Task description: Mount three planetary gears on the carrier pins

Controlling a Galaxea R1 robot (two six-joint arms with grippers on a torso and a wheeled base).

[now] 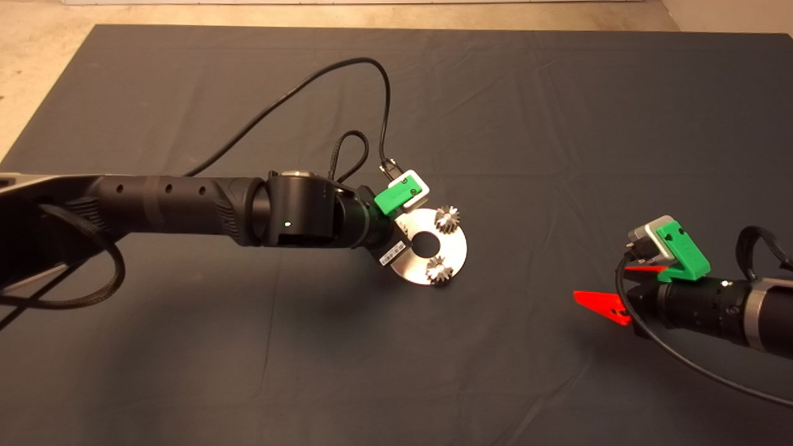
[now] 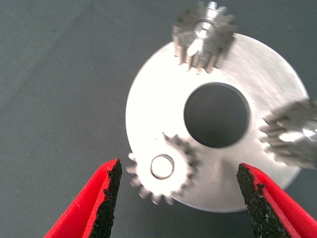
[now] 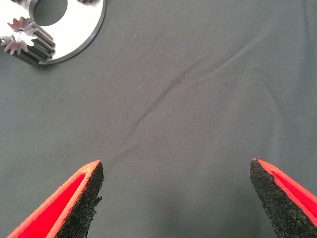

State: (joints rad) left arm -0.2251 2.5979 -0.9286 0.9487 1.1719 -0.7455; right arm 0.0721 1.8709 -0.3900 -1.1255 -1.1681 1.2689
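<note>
A flat silver carrier disc [image 1: 455, 251] with a central hole lies mid-mat. Two planetary gears [image 1: 446, 218] [image 1: 438, 270] sit on its pins in the head view. The left wrist view shows the disc [image 2: 151, 111] with all three gears [image 2: 204, 34] [image 2: 292, 134] [image 2: 163, 171] on pins; a pin top shows in the nearest gear's hole. My left gripper [image 2: 178, 198] is open, its fingers [image 2: 106, 196] either side of the nearest gear and clear of it. In the head view the left arm hides that gear. My right gripper [image 1: 610, 291] is open and empty over bare mat at the right.
The left arm's black cables [image 1: 372, 87] loop over the mat behind the disc. The disc's edge and one gear [image 3: 25, 42] show in the right wrist view. Bare floor [image 1: 37, 74] lies beyond the mat's far left corner.
</note>
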